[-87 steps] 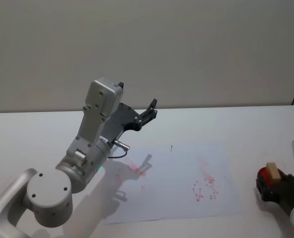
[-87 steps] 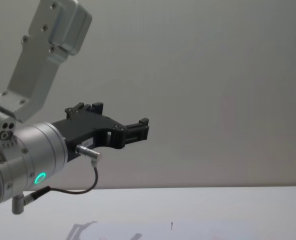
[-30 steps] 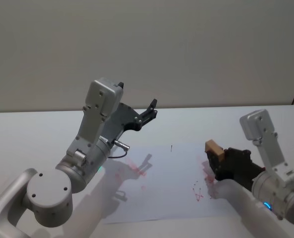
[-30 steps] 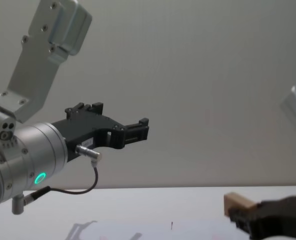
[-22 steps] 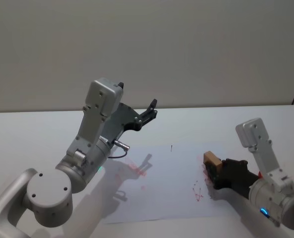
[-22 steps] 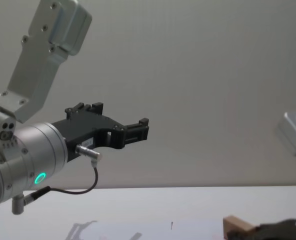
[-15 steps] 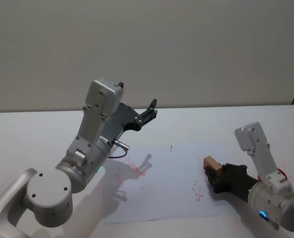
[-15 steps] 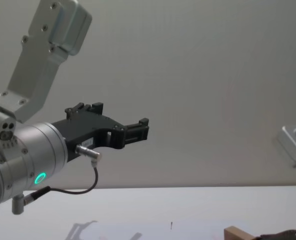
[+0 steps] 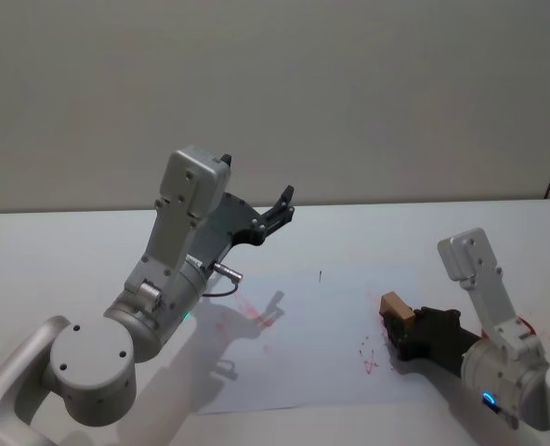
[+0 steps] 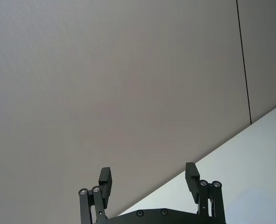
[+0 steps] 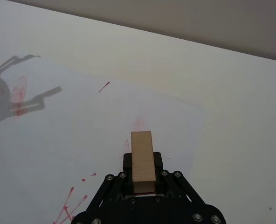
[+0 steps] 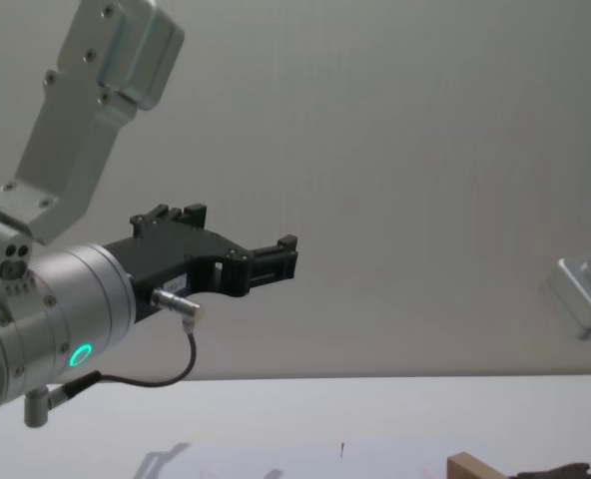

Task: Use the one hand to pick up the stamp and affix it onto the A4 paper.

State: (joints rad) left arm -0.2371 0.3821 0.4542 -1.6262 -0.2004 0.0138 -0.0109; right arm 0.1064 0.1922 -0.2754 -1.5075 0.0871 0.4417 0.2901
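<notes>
While the black left claw (image 9: 275, 210), joined to a big silver cylinder with a green light, hangs parked high over the left half of the grey-white bench (image 9: 61, 243), fingers spread wide and holding nothing, the work sits farther right. The thin, flat white A4 paper (image 9: 303, 358) with faint red marks lies across the bench's middle. Near its right edge the matte black right claw (image 9: 407, 336) with blocky fingers carries the small, light tan rectangular wooden stamp (image 9: 395, 305) low over the sheet. To print well, I judge the stamp should go straight down, face flat, onto a bare patch beside the red marks, pressed firmly without sliding. The right claw is clenched on the block's two long sides, closed just to its width. Whether the stamp touches the paper I cannot tell.
</notes>
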